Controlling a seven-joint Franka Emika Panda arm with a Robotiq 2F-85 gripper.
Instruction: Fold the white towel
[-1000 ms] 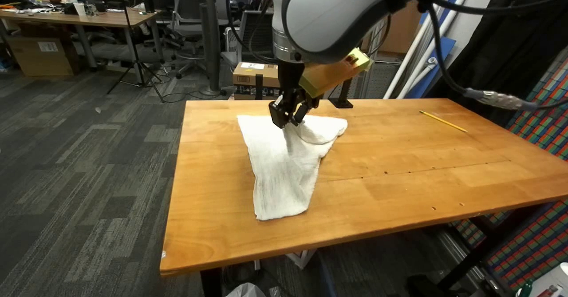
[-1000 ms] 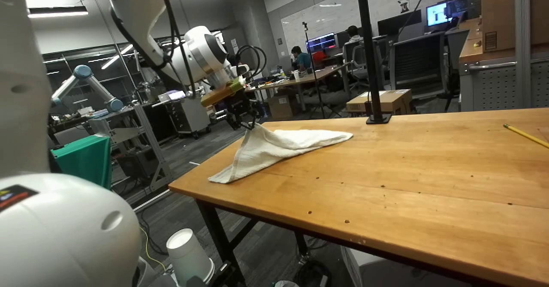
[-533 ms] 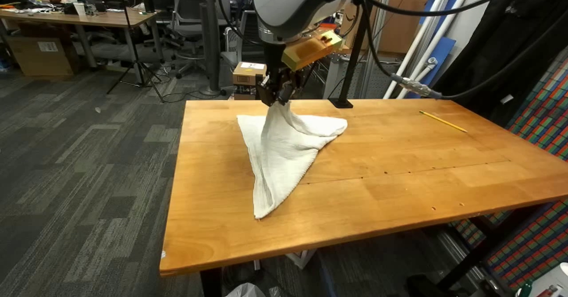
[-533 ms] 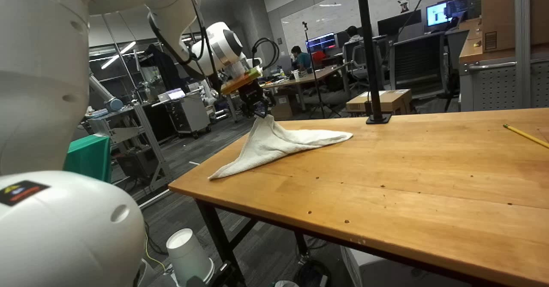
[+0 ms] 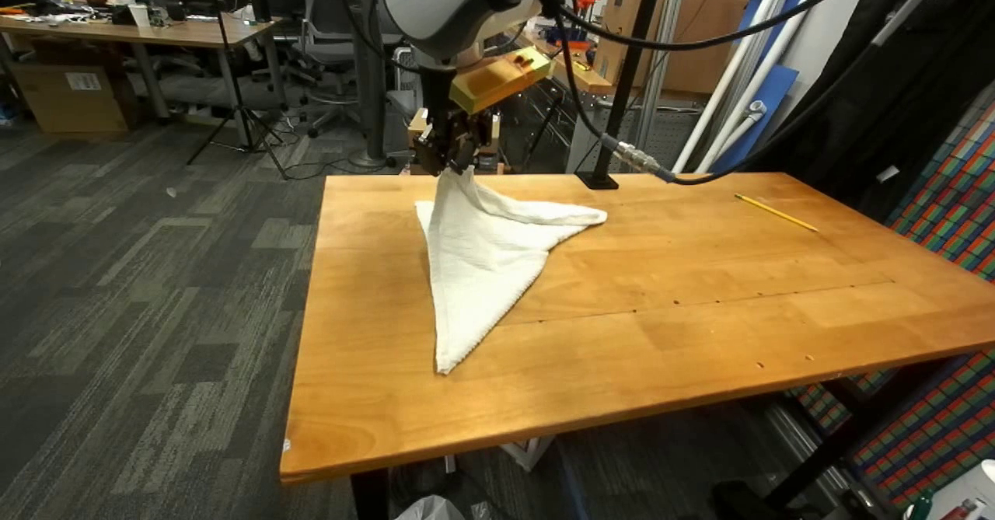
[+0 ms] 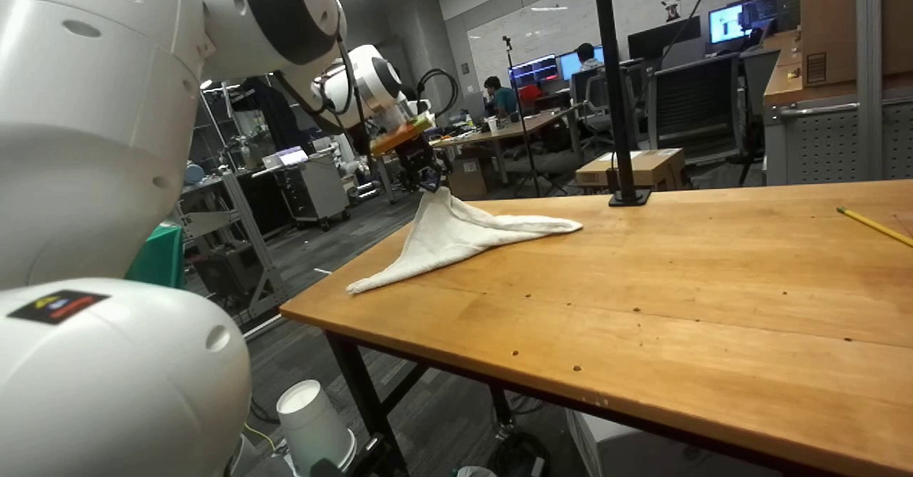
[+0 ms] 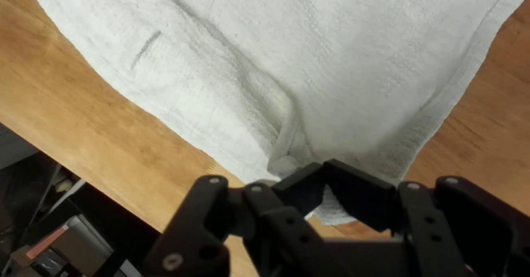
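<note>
The white towel lies on the wooden table with one part pulled up into a peak; it also shows in an exterior view. My gripper is at the top of that peak, above the table, and also shows in an exterior view. In the wrist view the gripper has its fingertips together, with the towel gathered at them. The towel's two lower corners rest on the table, one toward the front and one out to the side. The exact pinched bit is hidden behind the fingers.
The wooden table has a yellow pencil on it. A black post stands at the table's edge. The table's left edge in an exterior view is close to the towel. A cardboard box stands beyond the table.
My gripper has risen and moved left in an exterior view, lifting the towel into a taller peak. The towel's front flap has narrowed, and its corners have shifted slightly.
</note>
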